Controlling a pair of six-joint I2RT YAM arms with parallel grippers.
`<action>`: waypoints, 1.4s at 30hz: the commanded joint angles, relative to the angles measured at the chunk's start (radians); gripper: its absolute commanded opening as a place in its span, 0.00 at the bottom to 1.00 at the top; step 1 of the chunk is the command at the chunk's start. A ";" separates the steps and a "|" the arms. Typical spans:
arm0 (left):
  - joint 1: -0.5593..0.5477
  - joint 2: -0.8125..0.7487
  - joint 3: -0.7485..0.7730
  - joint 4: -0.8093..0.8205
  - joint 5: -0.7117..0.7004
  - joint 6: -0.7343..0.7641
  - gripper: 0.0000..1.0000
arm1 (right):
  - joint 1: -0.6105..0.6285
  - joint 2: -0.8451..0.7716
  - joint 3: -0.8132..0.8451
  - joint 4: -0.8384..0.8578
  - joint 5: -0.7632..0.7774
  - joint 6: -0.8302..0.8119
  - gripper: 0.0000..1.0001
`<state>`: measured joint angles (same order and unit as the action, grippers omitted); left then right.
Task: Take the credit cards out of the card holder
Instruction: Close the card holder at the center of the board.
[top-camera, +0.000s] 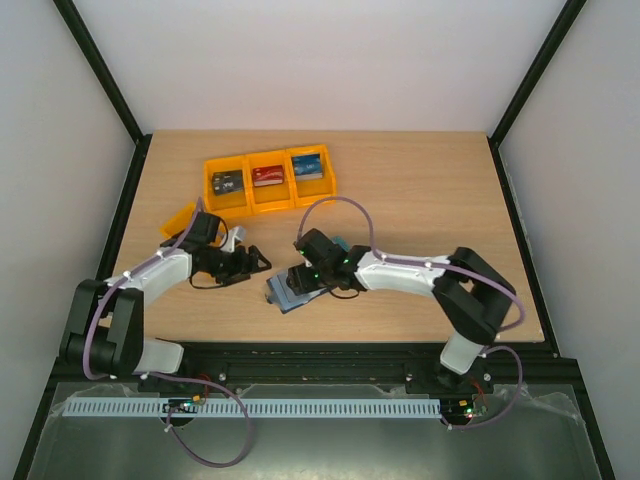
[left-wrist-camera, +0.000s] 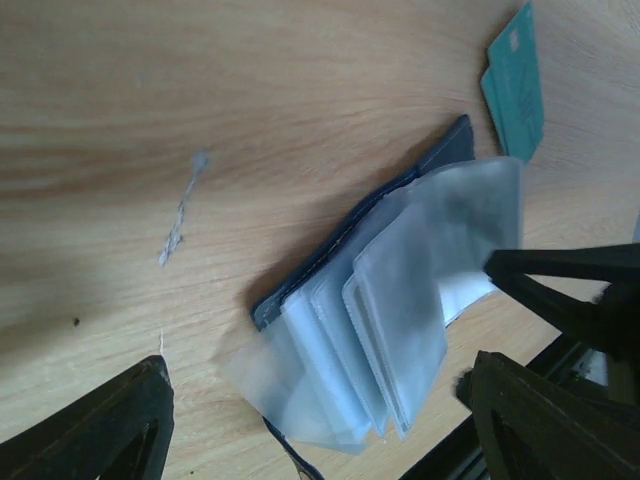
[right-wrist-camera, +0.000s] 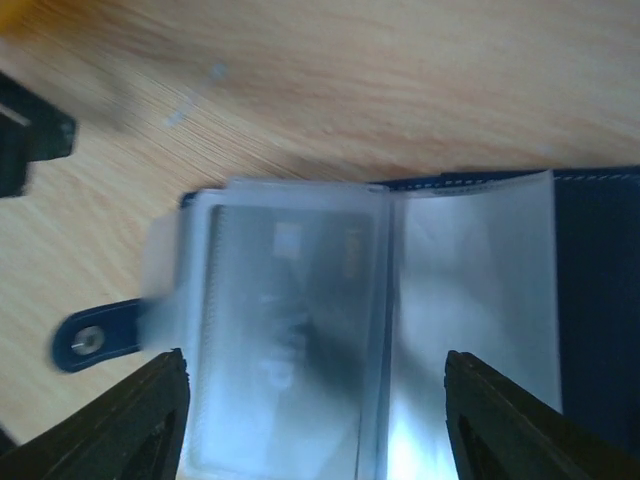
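Right wrist alone reveals a dark credit card (right-wrist-camera: 285, 330) in a clear sleeve of the open card holder (right-wrist-camera: 595, 300), with the right gripper (right-wrist-camera: 315, 360) spread wide over it. Left wrist shows fanned sleeves, a teal card (left-wrist-camera: 515, 85) beside them, and the left gripper (left-wrist-camera: 320, 370) wide and empty. Top external places the card holder on the table (top-camera: 430, 190), front-centre.

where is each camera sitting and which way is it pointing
Top external: above and behind the arms, looking down on the table, the bins and both arms, bases at the bottom edge.
Left wrist: on the left arm, looking down at the open card holder; the left gripper shows as two fingers in the bottom corners.
Right wrist: on the right arm, close above the holder's sleeves and a card inside one; the right gripper frames the bottom.
Shared: all three see the card holder.
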<state>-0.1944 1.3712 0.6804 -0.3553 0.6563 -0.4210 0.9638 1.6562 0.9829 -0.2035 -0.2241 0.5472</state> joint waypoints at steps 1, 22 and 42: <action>-0.002 0.015 -0.082 0.146 0.068 -0.170 0.81 | 0.019 0.097 0.055 0.008 -0.007 0.015 0.69; -0.045 0.068 -0.171 0.296 0.123 -0.204 0.76 | -0.013 0.200 0.001 0.096 -0.033 0.124 0.03; 0.030 -0.048 0.119 0.110 0.459 0.192 0.99 | -0.248 -0.177 -0.186 0.753 -0.545 0.296 0.02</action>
<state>-0.1658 1.3384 0.7444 -0.1642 0.9928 -0.3412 0.7219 1.5127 0.7609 0.4084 -0.6746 0.8371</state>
